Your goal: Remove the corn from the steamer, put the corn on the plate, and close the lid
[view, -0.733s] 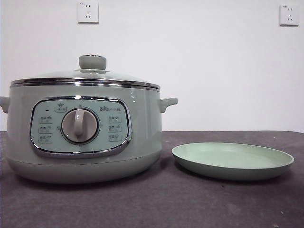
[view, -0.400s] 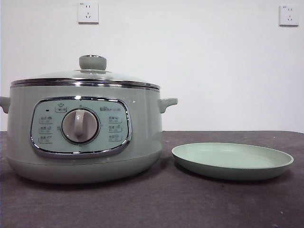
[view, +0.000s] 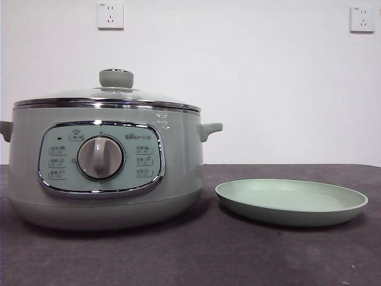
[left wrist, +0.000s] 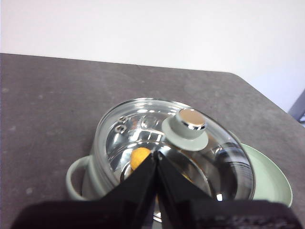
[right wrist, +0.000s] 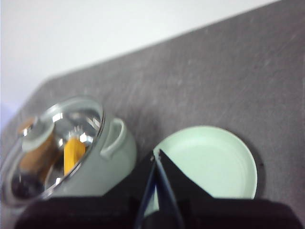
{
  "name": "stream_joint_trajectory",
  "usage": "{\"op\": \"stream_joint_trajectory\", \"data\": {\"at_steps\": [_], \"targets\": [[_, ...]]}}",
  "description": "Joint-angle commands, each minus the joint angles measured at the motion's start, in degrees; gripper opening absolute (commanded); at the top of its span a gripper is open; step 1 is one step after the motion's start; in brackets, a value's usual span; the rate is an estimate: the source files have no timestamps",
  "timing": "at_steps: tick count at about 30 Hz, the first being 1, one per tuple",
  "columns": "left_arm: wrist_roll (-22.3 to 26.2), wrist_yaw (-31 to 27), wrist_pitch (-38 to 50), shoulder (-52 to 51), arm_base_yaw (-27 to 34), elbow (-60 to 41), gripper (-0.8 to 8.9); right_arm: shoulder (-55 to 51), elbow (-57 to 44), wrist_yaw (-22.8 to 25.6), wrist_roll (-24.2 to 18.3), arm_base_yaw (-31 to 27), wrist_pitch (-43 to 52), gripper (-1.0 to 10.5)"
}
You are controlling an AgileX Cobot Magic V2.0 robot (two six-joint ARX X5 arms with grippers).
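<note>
Backdrop: white wall (view: 268,77) carrying two sockets, one (view: 110,15) up left and one (view: 362,18) up right; I am looking level across a dark grey table (view: 208,256).
Left side: one steamer (view: 101,173) is sitting on the table with its dial facing me and two side handles showing.
On top of it: one glass lid (view: 107,98) is lying shut on the chrome rim, its green knob (view: 116,77) standing free, nothing touching it.
Corn: I am counting one piece, the corn (left wrist: 139,156), glowing yellow through the glass in both wrist views; it is lying inside the steamer, under the lid.
Right side: one plate (view: 292,202) is lying bare just beside the steamer, not touching it as far as I can judge.
Left gripper (left wrist: 156,160): I am holding it back on the near side of the steamer, jaws clenched together on nothing.
Right gripper (right wrist: 156,155): it is hanging back on the near side of the plate, jaws likewise pressed shut and carrying nothing.
Step in hand: I am judging this as the very start; nothing is lifted yet.
Next move: I am expecting the left gripper to need its jaws spread, then lowered around the knob, so the lid can come off before the corn is reached.
</note>
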Motion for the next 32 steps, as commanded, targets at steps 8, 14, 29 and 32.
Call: {"op": "stream_joint_trajectory", "data": {"at_steps": [8, 14, 29, 32], "targets": [[3.04, 9.46, -6.49, 14.29, 0.11, 10.84, 1.04, 15.26, 16.48, -4.70, -17.73, 0.02, -13.90, 0.6], [2.12, 11.61, -5.77, 21.09, -1.22, 13.09, 3.46, 19.21, 18.16, -4.57, -17.79, 0.02, -13.92, 4.0], [4.31, -5.42, -0.55, 38.93, -18.23, 25.42, 3.47, 21.66, 18.16, -4.42, -16.52, 1.31, -13.22, 4.1], [4.98, -9.75, -0.04, 43.12, -20.90, 27.93, 3.47, 21.66, 18.16, -4.39, -16.55, 1.31, -13.25, 4.1]]}}
